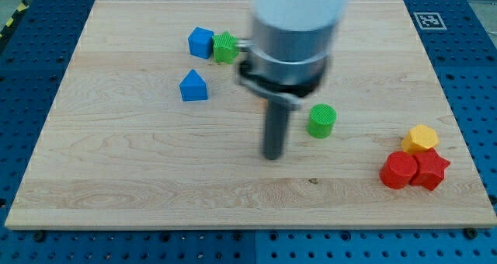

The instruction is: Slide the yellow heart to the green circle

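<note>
My tip rests just left of the green circle; it holds nothing. The yellow hexagon sits well right of that circle, touching two red blocks.

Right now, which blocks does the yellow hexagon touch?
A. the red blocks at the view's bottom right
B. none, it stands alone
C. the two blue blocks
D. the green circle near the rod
A: the yellow hexagon sits against the red circle and the red star at the view's bottom right, away from my tip.
</note>
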Controlling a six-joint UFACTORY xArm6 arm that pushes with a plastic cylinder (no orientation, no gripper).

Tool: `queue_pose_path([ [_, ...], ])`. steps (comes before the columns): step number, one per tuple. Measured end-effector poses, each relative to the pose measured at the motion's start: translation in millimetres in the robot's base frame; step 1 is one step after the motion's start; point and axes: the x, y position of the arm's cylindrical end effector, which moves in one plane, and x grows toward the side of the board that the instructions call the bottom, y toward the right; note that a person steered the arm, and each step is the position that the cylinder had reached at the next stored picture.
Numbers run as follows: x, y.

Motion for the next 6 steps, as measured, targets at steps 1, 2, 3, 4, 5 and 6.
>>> queue_pose_path([
  [1, -56, -15],
  [2, -109, -4],
  [3, -119, -3],
  [4, -96, 16],
  [5, -74, 47],
  [6, -49, 76],
])
